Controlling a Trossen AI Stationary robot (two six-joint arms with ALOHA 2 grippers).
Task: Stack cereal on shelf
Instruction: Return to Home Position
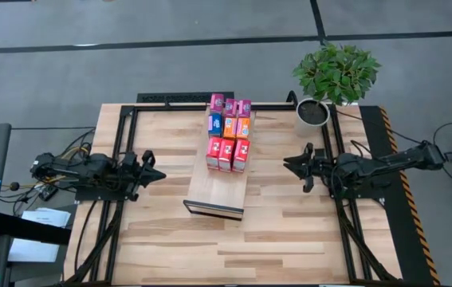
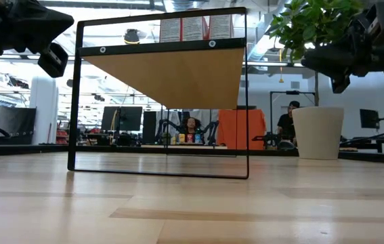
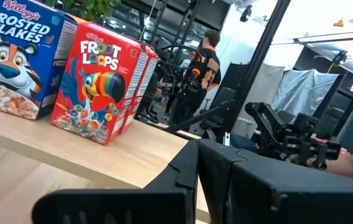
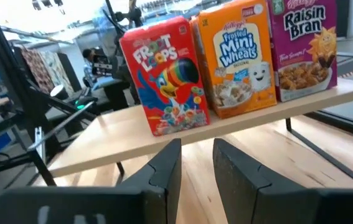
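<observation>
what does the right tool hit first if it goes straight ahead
Probably the red cereal box on the shelf: the right tool points at it, though its height is uncertain.

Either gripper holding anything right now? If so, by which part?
Nothing held. The left gripper and right gripper are both empty, each off to its side of the shelf, clear of the cereal standing on it.

Matte black arms (image 1: 90, 170) (angular dark fingers (image 4: 164, 168))
</observation>
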